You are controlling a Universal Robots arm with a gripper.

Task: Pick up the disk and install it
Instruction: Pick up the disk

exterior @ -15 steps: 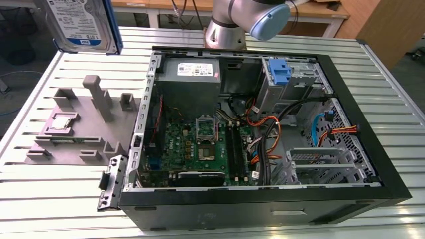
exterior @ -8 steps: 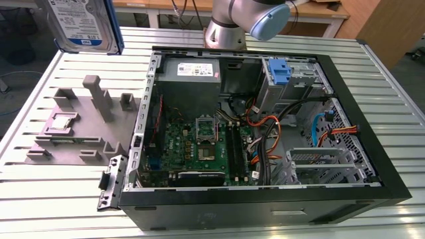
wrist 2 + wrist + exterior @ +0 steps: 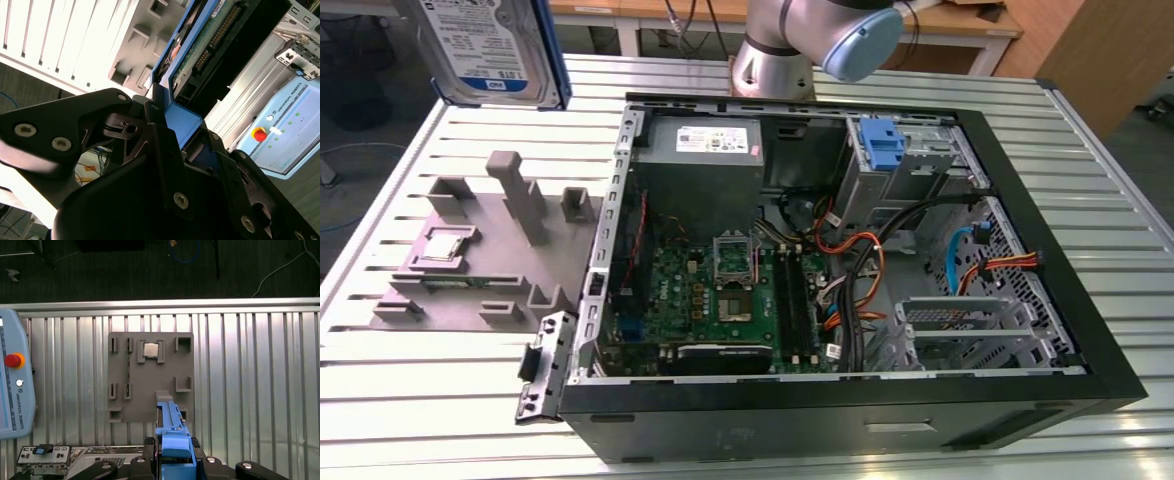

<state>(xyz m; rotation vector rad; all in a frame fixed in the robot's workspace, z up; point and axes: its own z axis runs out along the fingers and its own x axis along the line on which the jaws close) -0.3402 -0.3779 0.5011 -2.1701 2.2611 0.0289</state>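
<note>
The disk (image 3: 487, 45), a silver drive with a white-and-blue label and blue edge rails, hangs upright in the air at the exterior view's upper left, above the slatted table and beyond the grey fixture (image 3: 480, 255). In the first wrist view my gripper (image 3: 174, 456) is shut on the disk's blue rail (image 3: 172, 432), seen edge-on over the fixture (image 3: 150, 380). The second wrist view has the dark fingers (image 3: 160, 140) clamping the blue bracket, with the disk's circuit-board side (image 3: 210, 45) beyond them.
The open computer case (image 3: 1067, 290) lies on the table at the exterior view's right, with a grey cage and blue latch (image 3: 887, 150) and orange cables inside. A small processor chip (image 3: 443, 245) sits on the fixture. A teach pendant (image 3: 12, 385) lies nearby.
</note>
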